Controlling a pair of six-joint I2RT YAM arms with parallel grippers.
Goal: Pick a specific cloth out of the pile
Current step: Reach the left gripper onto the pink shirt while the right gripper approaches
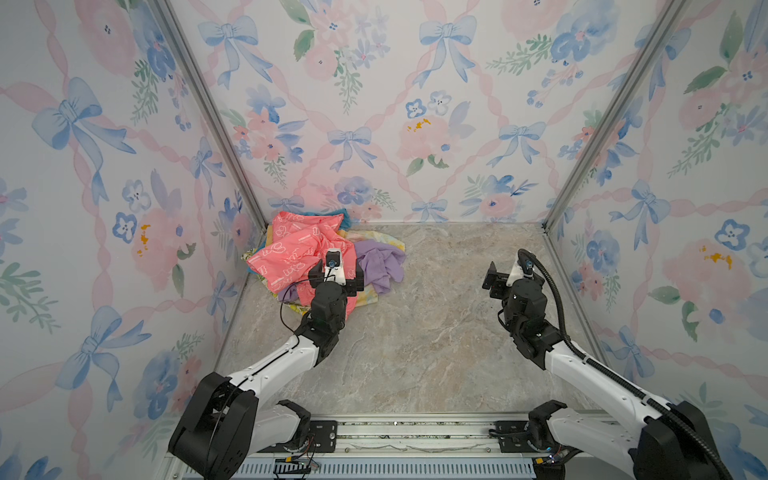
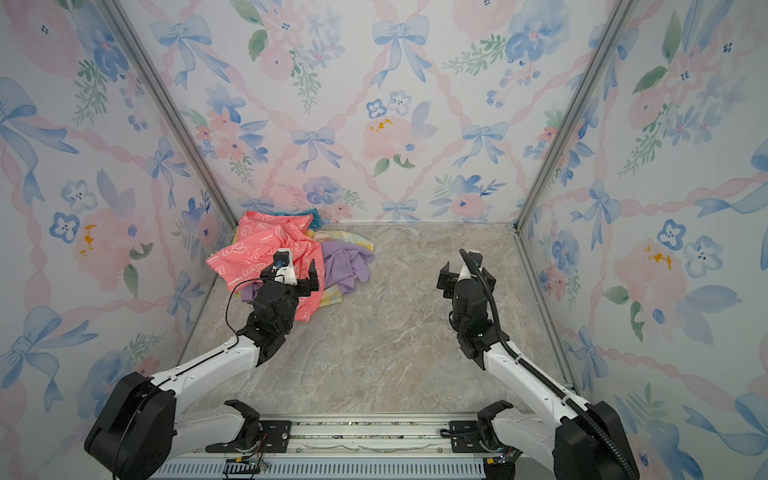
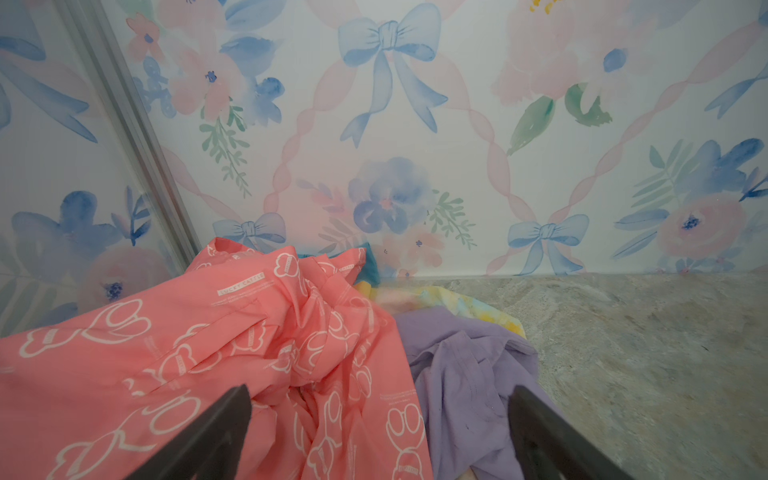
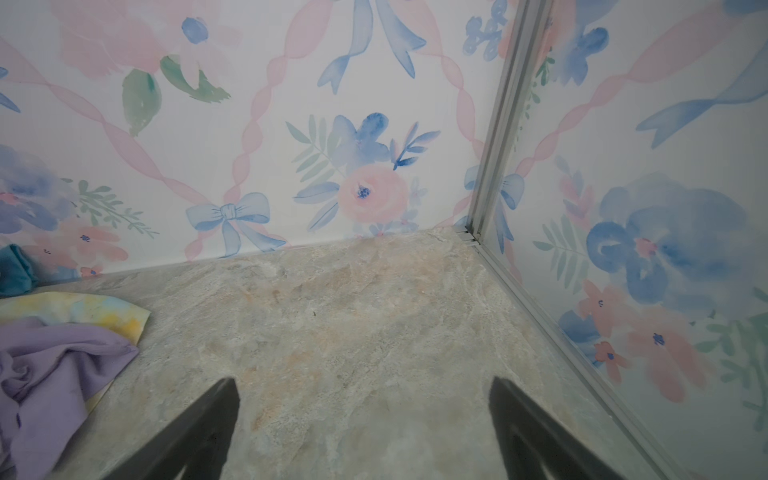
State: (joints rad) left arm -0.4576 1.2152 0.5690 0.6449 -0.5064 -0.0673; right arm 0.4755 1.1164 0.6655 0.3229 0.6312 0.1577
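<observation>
**Marbled floor, floral walls: pile at 10 o'clock, both grippers gaping**

You have a marbled floor boxed in by floral walls. Your left arm runs out toward 1 o'clock. The left gripper hangs over the near side of the pile, jaws spread wide and holding nothing. In the left wrist view they straddle the coral cloth and the lilac cloth. Your right arm runs toward 11 o'clock. It puts the right gripper at 2 o'clock over bare floor, jaws just as wide and empty.

The pile sits in the corner at 10 o'clock, and the cloth lies flat beneath it. One corner pokes out toward 2 o'clock past the lilac cloth, and a strip shows at the pile's 5 o'clock edge. The rest is buried, so you cannot tell its long axis.

Count two arms, two grippers and one pile. In the pile you see one coral cloth, one teal cloth and one pale yellow cloth. Lilac shows in two patches, and you cannot tell whether that is one piece or two.
</observation>
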